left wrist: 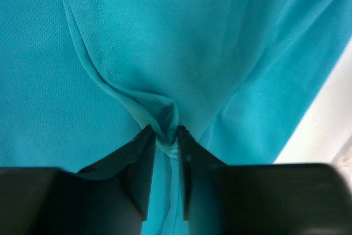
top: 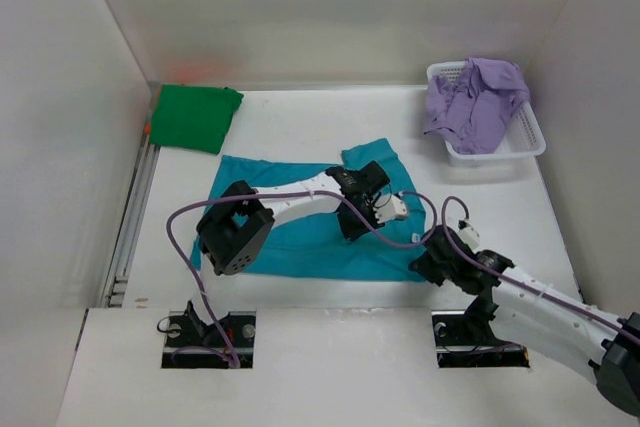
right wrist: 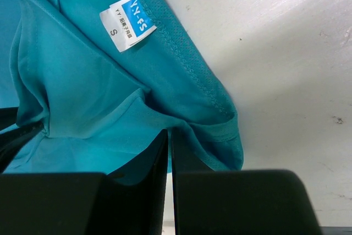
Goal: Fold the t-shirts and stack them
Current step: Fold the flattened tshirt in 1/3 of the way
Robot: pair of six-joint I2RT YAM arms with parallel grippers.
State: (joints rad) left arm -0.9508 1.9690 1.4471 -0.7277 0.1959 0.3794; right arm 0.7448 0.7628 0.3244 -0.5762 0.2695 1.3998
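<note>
My left end effector is clenched on a pinch of the teal shirt. The cloth bunches into a ridge between the two fingers, and creases run up and away from it. This pinch is right of the shirt's middle, nearer its front edge, where my left arm reaches across it.

My right end effector has its jaws closed on the same shirt. The cloth is folded over just above them. A hemmed edge runs beside them, and a white and blue tag marked S lies further up.

The teal shirt lies spread, somewhat rumpled, on the middle of the table. A green shirt lies folded at the far left corner, well apart from it. A purple shirt is heaped in the white basket at the far right, spilling over its rim.
</note>
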